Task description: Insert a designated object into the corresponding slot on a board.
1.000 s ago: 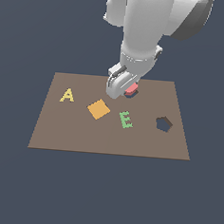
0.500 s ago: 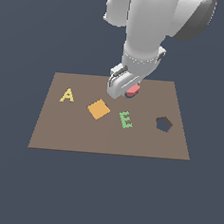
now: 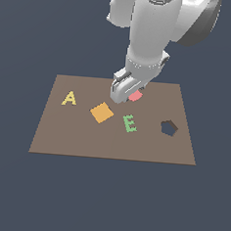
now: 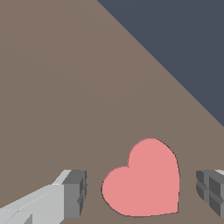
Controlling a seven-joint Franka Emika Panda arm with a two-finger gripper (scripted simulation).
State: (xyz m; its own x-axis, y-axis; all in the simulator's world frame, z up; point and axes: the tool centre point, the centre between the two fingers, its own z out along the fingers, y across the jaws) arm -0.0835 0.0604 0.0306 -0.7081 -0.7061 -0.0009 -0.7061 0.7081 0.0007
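Pink heart (image 4: pixel 146 179) lies flat on the brown board (image 3: pixel 57 137), toward its far edge, between the spread fingers of the gripper (image 4: pixel 142 192). Over the last second the arm sank slightly lower over it, releasing the heart into its slot; the dark pentagonal slot (image 3: pixel 169 128) sits right.

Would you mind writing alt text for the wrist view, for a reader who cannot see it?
A pink heart lies flat on a brown board, between the two grey fingers of an open gripper, neither touching it. Beyond the board's edge there is only dark blue background.
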